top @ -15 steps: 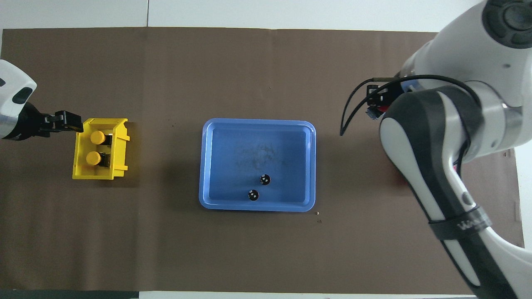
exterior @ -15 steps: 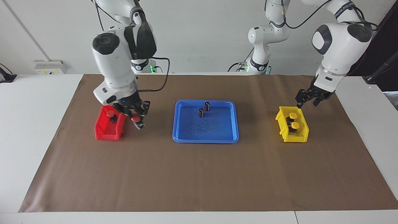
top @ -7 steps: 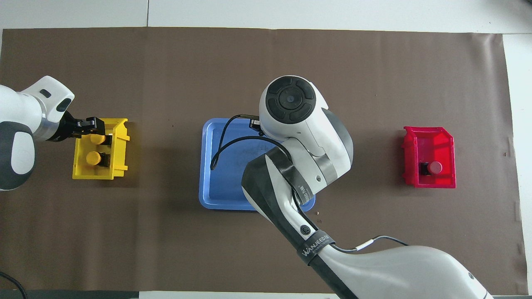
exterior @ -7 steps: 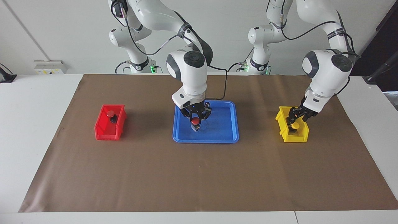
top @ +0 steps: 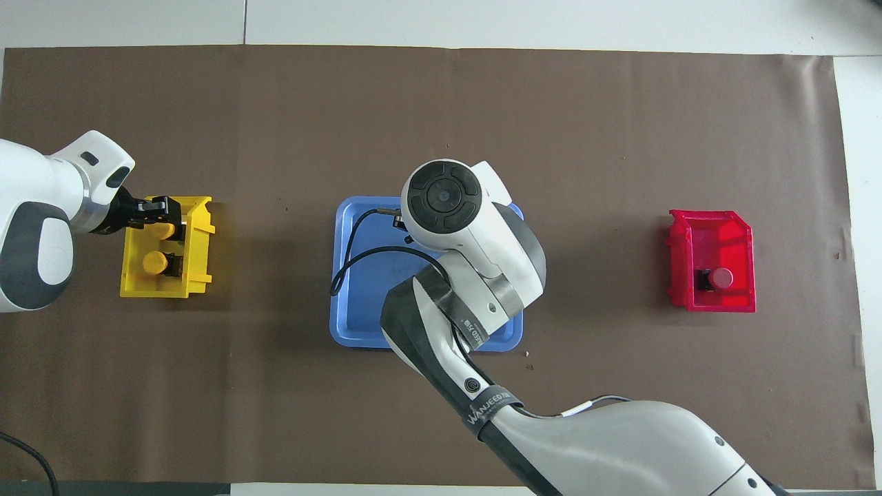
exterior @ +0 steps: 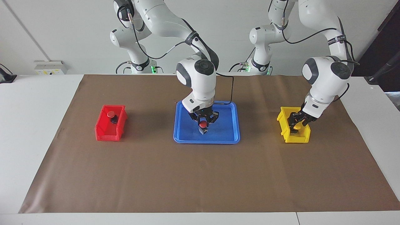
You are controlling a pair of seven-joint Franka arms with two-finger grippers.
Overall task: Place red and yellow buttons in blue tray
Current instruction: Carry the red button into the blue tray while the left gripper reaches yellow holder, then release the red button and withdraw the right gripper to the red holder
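Observation:
My right gripper (exterior: 203, 124) is shut on a red button (exterior: 203, 125) and holds it low inside the blue tray (exterior: 187, 139), toward the tray's middle. In the overhead view the right arm covers the button and much of the tray (top: 351, 324). A second red button (exterior: 110, 114) sits in the red bin (exterior: 107, 132), which also shows in the overhead view (top: 721, 277). My left gripper (exterior: 296, 122) reaches down into the yellow bin (exterior: 293, 139), over the yellow button (top: 164, 229) farther from the robots. The other yellow button (top: 153, 262) sits beside it in the bin.
The red bin (top: 710, 227) stands toward the right arm's end of the brown mat, the yellow bin (top: 200, 241) toward the left arm's end, the tray between them. The two dark cylinders are hidden by the right arm. A black cable (top: 351, 262) hangs over the tray.
My right gripper carried the red button from beside the red bin to the tray and lowered it. My left gripper moved from above the yellow bin's edge down into the bin.

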